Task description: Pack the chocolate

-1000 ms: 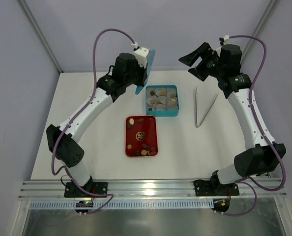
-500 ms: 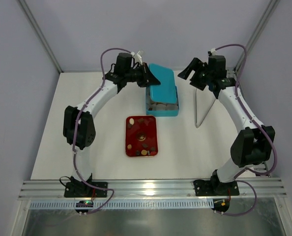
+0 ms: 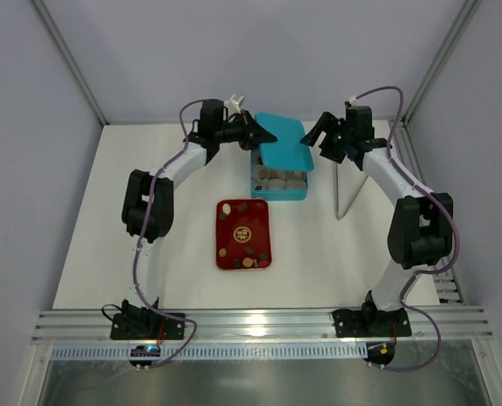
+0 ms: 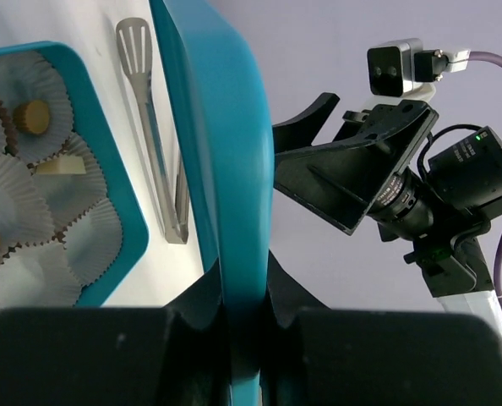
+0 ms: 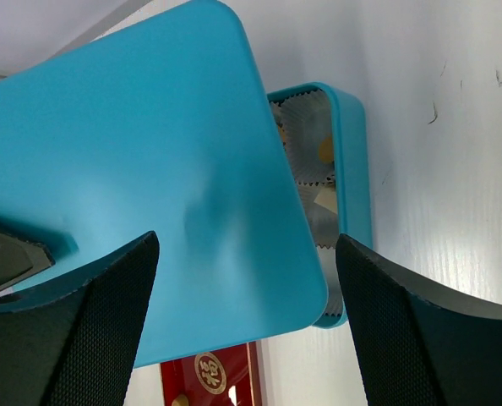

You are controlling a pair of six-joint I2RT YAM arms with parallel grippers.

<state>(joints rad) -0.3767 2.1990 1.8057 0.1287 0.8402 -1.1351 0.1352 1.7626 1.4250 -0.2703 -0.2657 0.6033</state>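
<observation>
My left gripper (image 3: 253,132) is shut on the left edge of a teal lid (image 3: 283,142), which hangs tilted over the back of the teal box (image 3: 278,194). In the left wrist view the jaws (image 4: 242,296) pinch the lid's edge (image 4: 221,152). The box holds paper cups with chocolate (image 3: 276,179) in them, also seen from the left wrist (image 4: 33,116). More chocolate pieces (image 3: 226,208) lie on the red tray (image 3: 264,228). My right gripper (image 3: 323,135) is open beside the lid's right edge, its fingers (image 5: 107,296) straddling the lid (image 5: 150,169) without touching it.
Metal tongs (image 3: 348,188) lie on the white table to the right of the box, also seen from the left wrist (image 4: 154,152). The red tray (image 5: 209,376) sits just in front of the box. Frame posts and walls close the back and sides.
The left arm swung the lid from upright at the box's left to tilted over the box. The right arm came down and left toward the lid's right edge.
</observation>
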